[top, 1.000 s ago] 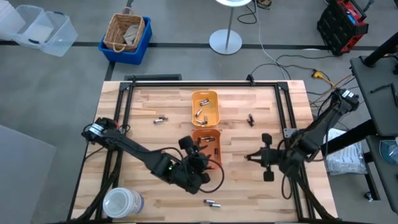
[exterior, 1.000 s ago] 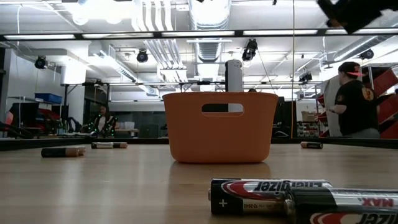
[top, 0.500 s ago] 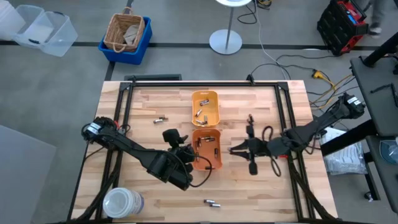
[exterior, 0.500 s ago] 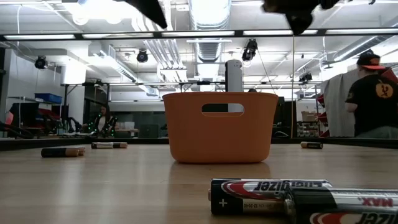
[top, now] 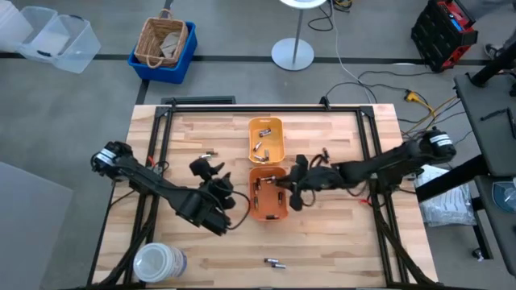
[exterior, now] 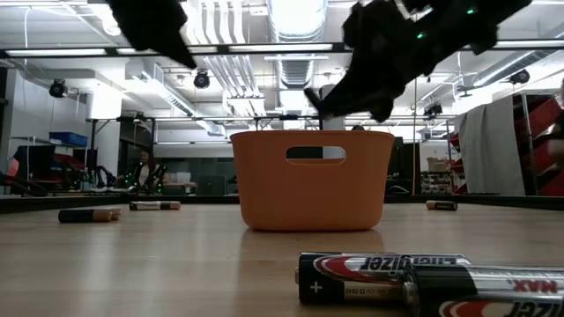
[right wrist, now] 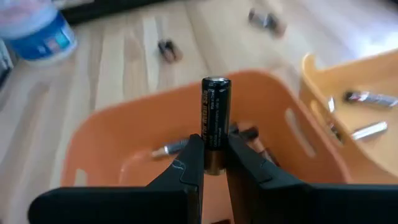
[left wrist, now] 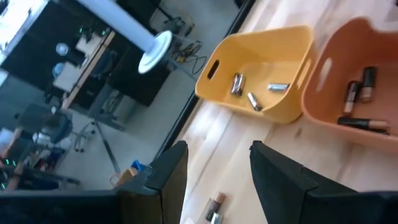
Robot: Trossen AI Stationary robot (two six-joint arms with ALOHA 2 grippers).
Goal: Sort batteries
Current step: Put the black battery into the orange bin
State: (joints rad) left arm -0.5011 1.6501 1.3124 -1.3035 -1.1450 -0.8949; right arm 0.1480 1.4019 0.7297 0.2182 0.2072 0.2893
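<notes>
Both arms have swung leftward: the right gripper (right wrist: 214, 163) now hangs over the orange tray (top: 268, 193), pinching an upright battery (right wrist: 216, 123); the left gripper (top: 205, 167), fingers spread and empty, hovers left of it. Loose batteries (top: 275, 263) lie on the wooden table (top: 347, 234); more sit in the yellow tray (top: 266, 139). Beyond: workshop lights, shelving.

Wooden counter (top: 339, 234) mid-frame; yellow tray (top: 266, 138) and orange tray (top: 268, 193) at centre; loose batteries (top: 208, 155) upper left; a pair (top: 274, 263) near bottom edge; white tub (top: 159, 264) lower left.
</notes>
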